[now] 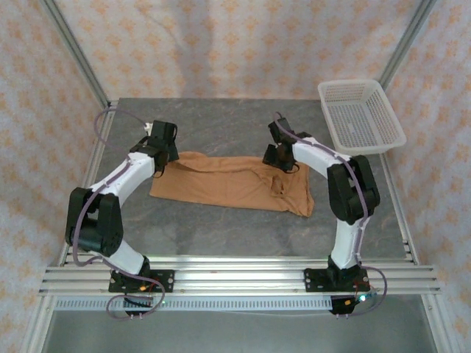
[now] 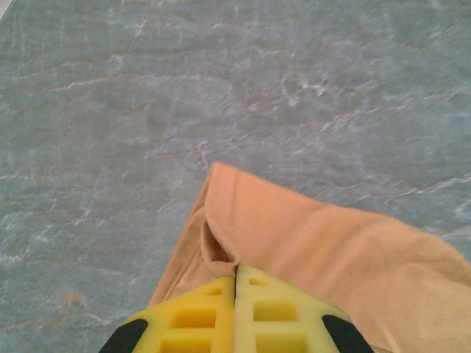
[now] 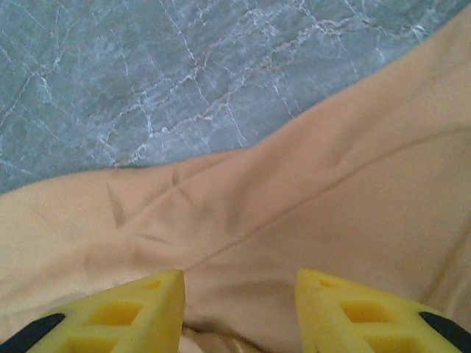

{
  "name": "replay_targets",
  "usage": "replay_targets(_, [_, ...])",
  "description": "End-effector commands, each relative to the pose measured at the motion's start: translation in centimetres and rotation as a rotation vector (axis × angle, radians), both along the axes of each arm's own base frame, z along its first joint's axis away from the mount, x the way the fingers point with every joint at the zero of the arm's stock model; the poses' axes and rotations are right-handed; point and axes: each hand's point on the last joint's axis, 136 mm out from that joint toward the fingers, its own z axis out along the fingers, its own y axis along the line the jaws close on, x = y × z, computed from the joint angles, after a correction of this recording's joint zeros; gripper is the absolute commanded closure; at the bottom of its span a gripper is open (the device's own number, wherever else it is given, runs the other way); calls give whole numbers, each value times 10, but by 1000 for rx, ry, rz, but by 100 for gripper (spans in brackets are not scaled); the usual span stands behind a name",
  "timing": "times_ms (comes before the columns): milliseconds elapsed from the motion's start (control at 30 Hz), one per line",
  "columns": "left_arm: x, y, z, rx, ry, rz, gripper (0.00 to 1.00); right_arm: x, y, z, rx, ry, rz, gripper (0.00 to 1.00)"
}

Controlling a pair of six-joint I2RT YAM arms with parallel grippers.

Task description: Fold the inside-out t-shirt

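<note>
Across the middle of the surface [image 1: 221,232] the inside-out t-shirt [image 1: 232,184] lies flat. I have the left tool [image 2: 236,276] pinched shut on its left corner. The right tool [image 3: 239,276] hovers half-wide over its right end (no grip yet). Next, I judge, it should close, then both lift.

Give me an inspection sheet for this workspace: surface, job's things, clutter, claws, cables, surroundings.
Surface: grey marbled table, flat and dry-looking.
Job's things: orange-tan t-shirt lying as a long, creased strip across the middle of the table.
Clutter: white basket at the far right corner, apart from the t-shirt; nothing seen inside it.
Claws: left claw shut on the t-shirt's left end; right claw open, low over the cloth near the right end.
Cables: purple cables loop along both arms and at their bases, off the t-shirt.
Surroundings: patterned walls and metal frame posts.
</note>
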Motion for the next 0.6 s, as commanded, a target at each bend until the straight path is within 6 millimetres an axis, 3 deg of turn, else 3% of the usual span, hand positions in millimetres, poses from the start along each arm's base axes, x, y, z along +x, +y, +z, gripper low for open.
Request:
replay_targets(0, [-3, 15, -7, 56, 12, 56, 100, -15, -11, 18, -16, -15, 1, 56])
replay_targets(167, [-13, 19, -24, 64, 73, 77, 100, -47, -2, -1, 72, 69, 16, 56])
replay_targets(300, [-21, 24, -39, 74, 151, 101, 100, -71, -8, -20, 55, 118, 15, 54])
replay_targets(400, [-24, 21, -52, 44, 187, 97, 100, -73, -7, -22, 64, 101, 27, 52])
replay_targets(567, [-30, 18, -59, -4, 215, 107, 100, -67, -4, -2, 64, 42, 20, 51])
